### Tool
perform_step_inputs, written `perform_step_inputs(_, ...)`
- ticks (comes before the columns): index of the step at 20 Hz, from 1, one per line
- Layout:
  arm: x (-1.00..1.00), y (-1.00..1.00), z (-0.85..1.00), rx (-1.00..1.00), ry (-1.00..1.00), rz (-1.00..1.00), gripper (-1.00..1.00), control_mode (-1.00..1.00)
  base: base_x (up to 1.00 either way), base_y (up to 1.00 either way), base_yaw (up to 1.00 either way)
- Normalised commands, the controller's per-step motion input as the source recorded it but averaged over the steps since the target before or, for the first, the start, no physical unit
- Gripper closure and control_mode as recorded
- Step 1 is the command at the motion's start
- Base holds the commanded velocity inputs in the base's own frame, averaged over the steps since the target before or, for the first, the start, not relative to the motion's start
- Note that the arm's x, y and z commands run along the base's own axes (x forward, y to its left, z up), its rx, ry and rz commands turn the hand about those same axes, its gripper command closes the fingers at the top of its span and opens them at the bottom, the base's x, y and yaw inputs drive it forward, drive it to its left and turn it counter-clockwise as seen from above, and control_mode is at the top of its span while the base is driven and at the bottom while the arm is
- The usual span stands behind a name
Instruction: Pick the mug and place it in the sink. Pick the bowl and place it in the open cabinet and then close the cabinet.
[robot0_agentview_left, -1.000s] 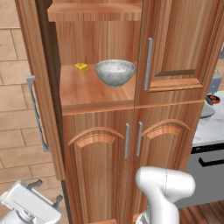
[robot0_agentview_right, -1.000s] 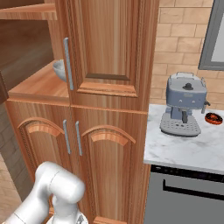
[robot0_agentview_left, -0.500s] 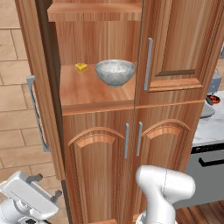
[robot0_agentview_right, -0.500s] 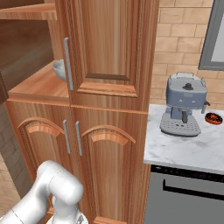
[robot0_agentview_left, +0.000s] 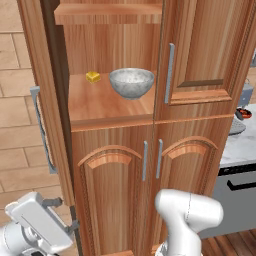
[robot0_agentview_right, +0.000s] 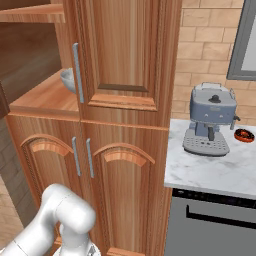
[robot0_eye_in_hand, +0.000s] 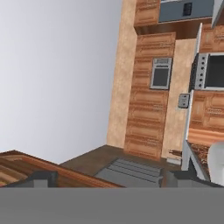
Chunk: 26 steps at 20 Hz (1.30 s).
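Observation:
The speckled grey-white bowl (robot0_agentview_left: 131, 82) stands on the lower shelf of the tall wooden cabinet (robot0_agentview_left: 112, 102). From the right base view the bowl (robot0_agentview_right: 68, 80) is half hidden behind the shut right door. The left door (robot0_agentview_left: 52, 105) hangs open, seen edge-on, with its silver bar handle (robot0_agentview_left: 41, 127) on the outer side. My gripper (robot0_agentview_left: 62, 214) is low at the left, beside the bottom of that open door and far below the bowl. It is open, and nothing lies between the fingertips (robot0_eye_in_hand: 41, 178) in the hand view. The mug and the sink are out of view.
A small yellow block (robot0_agentview_left: 93, 76) lies on the shelf left of the bowl. Two low arched-panel doors (robot0_agentview_left: 116, 192) sit under the shelf. To the right, a marble counter (robot0_agentview_right: 215, 172) carries a grey coffee machine (robot0_agentview_right: 210, 120) and a small dark dish (robot0_agentview_right: 244, 134).
The hand has risen a little and edged right toward the open door. The bowl and the doors have not moved.

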Motion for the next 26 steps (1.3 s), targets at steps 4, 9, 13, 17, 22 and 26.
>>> perform_step_inputs(4,0.0,0.0,0.44,0.0,0.0,0.0,-1.0,-1.0,0.0,0.0,0.0)
perform_step_inputs(9,0.0,0.0,0.11,0.0,0.0,0.0,-1.0,-1.0,0.0,0.0,0.0)
perform_step_inputs(13,-0.12,-0.16,0.0,0.07,0.0,0.0,-1.0,-1.0,0.0,0.0,0.0)
perform_step_inputs(17,0.05,0.02,0.0,0.02,0.07,0.0,-1.0,-1.0,0.0,0.0,0.0)
perform_step_inputs(22,0.06,0.2,0.0,0.0,0.1,0.02,-1.0,-1.0,0.0,0.0,0.0)
perform_step_inputs(26,0.03,0.16,0.0,0.0,0.09,0.05,-1.0,-1.0,0.0,0.0,0.0)
